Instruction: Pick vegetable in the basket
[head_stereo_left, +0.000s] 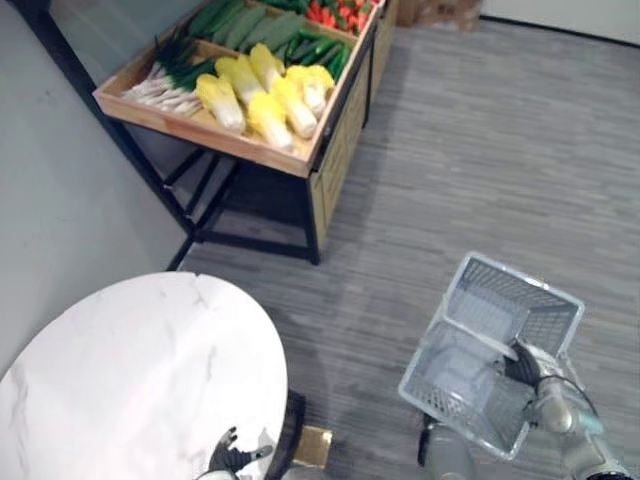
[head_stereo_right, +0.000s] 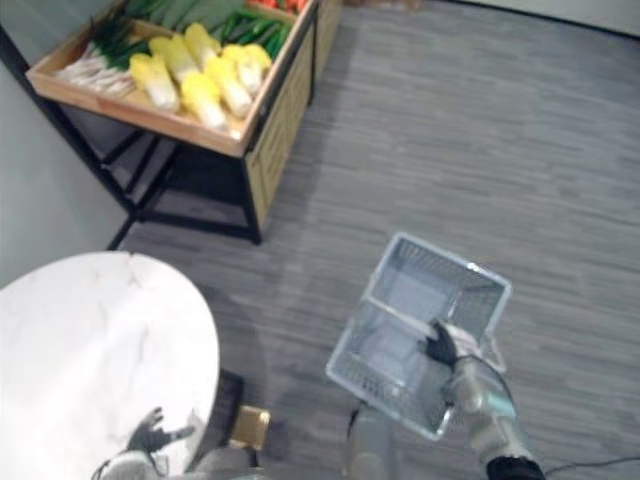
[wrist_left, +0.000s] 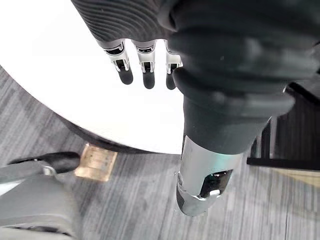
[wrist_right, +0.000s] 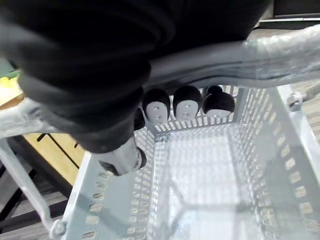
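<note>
An empty pale plastic basket (head_stereo_left: 505, 300) hangs over the grey floor at the lower right. My right hand (head_stereo_left: 525, 365) is shut on its handle (wrist_right: 280, 45); the right wrist view shows the dark-tipped fingers (wrist_right: 187, 105) curled round the bar above the bare basket bottom. The vegetables lie far off on a wooden stand (head_stereo_left: 230, 140) at the upper left: yellow-white cabbages (head_stereo_left: 260, 95), leeks (head_stereo_left: 170, 85), green cucumbers (head_stereo_left: 240, 25) and some red ones (head_stereo_left: 340, 12). My left hand (head_stereo_left: 235, 455) hovers open at the near edge of a round white table (head_stereo_left: 130, 370), holding nothing.
The stand rests on black metal legs (head_stereo_left: 200, 215) against the grey wall. Grey plank floor (head_stereo_left: 480, 150) stretches between the stand and the basket. A small wooden block (head_stereo_left: 313, 445) lies on the floor by the table's base. Cardboard boxes (head_stereo_left: 440, 12) stand at the far back.
</note>
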